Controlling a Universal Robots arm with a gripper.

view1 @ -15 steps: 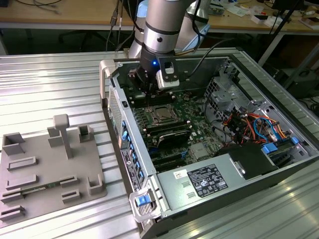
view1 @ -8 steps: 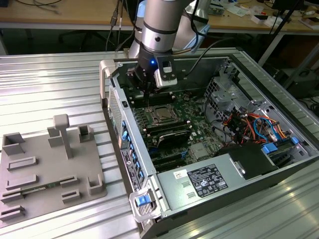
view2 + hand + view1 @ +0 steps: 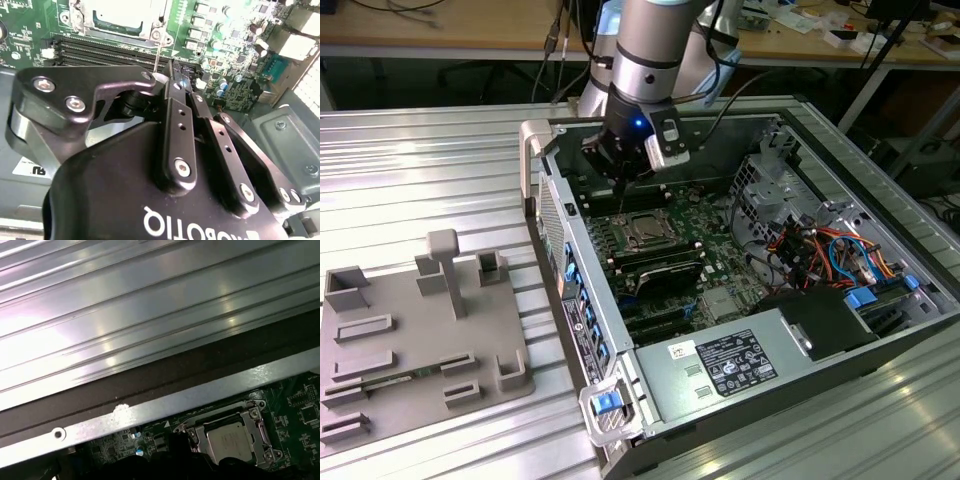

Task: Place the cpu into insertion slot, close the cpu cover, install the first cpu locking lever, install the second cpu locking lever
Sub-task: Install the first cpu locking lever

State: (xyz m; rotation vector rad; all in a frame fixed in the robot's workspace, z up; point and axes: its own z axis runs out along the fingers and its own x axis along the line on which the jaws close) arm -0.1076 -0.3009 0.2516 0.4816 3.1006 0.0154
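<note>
Inside the open computer case, the insertion slot [image 3: 632, 216] sits on the green board with the cpu [image 3: 231, 440] lying in it, silver-grey top up. The cpu cover [image 3: 261, 426] lies flat around the chip as a shiny frame; it shows the same way in the second wrist view, cpu [image 3: 122, 10] inside cover [image 3: 151, 27]. My gripper [image 3: 622, 186] hangs just above the slot's far corner. Its black fingers meet at the tips [image 3: 162, 76], shut on the end of a thin wire cpu locking lever [image 3: 156, 59] that runs from the tips to the socket corner.
Long black memory slots [image 3: 100, 52] run beside the socket. The case's metal wall [image 3: 150, 410] stands close behind it. A power supply [image 3: 735, 360] and a bundle of cables [image 3: 820, 250] fill the exterior view's right. A grey fixture plate [image 3: 420, 330] lies outside the case.
</note>
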